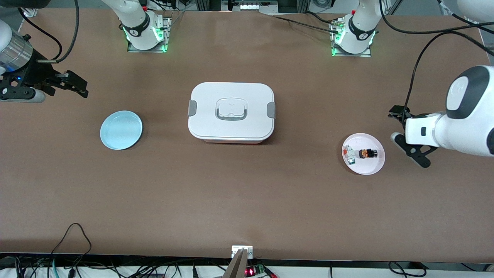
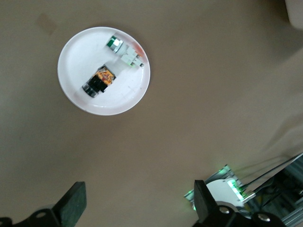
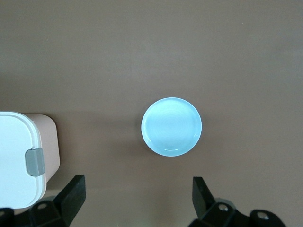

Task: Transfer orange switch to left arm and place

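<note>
- Black and spread wide, the left gripper [image 1: 407, 137] hangs in the air over bare tabletop at the left arm's end of the table, holding nothing; in the left wrist view its two fingers [image 2: 73, 201] stand well apart.
- Just beside it, toward the middle of the table, a white plate [image 1: 373, 166] lies flat and carries the orange switch [image 1: 366, 153], lying on its side with its orange end toward a small white, red and green part [image 1: 350, 154] on the same plate.
- The switch and that part lie close together; whether they touch I cannot tell.
- The right gripper [image 1: 71, 84] hangs over the right arm's end of the table, near that edge, its jaws likewise parted and empty; the right wrist view shows its fingertips [image 3: 71, 194] wide apart.
- A light blue plate [image 1: 121, 129] lies on the table near that gripper, nearer the front camera.
- The box [image 1: 231, 112] sits at the middle of the tabletop between the two plates, lid on, grey latches at its two ends.
- The table [image 1: 247, 200] is matte brown; both arm bases are bolted along its edge farthest from the camera, green lights glowing at them.
- Cables trail along the nearest edge and past the corners by the bases.
</note>
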Controlling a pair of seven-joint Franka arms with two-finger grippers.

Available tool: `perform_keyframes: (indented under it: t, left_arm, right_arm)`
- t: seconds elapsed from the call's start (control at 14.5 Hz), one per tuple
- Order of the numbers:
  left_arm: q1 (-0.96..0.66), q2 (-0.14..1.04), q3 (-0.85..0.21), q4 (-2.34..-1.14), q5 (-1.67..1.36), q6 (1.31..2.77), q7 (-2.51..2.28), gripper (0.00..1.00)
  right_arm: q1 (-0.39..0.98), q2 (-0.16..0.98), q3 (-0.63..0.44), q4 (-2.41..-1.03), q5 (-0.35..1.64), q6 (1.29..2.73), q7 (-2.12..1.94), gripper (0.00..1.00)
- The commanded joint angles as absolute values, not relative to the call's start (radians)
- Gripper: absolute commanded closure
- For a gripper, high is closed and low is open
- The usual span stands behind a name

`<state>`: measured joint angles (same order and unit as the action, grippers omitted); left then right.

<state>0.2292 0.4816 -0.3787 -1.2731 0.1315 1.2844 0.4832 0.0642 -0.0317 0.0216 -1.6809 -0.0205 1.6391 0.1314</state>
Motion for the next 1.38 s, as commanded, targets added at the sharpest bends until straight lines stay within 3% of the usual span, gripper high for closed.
perform_keyframes:
  t: [0.0,0.21,0.48,0.76,1.31]
  left_arm:
    - [0.189,0.347,-0.35,-1.343,0.074,1.331,0.301,0.0]
    - [0.024,0.14,-0.152,-1.538,0.068,1.501,0.18,0.0]
    - [0.003,-0.035,-0.109,-1.724,0.071,1.612,0.041,0.0]
    - [-0.038,-0.035,-0.038,-1.727,0.048,1.635,0.002,0.0]
    - [-0.051,-0.021,-0.038,-1.701,0.017,1.631,0.003,0.0]
  right_arm:
    - [0.064,-0.028,0.02,-1.652,-0.017,1.629,0.114,0.0]
    - [0.064,-0.028,0.02,-1.637,-0.014,1.615,0.115,0.0]
    - [0.063,-0.025,0.02,-1.632,-0.014,1.626,0.114,0.0]
    - [0.064,-0.026,0.02,-1.634,-0.014,1.626,0.115,0.0]
    - [0.064,-0.025,0.021,-1.634,-0.012,1.624,0.115,0.0]
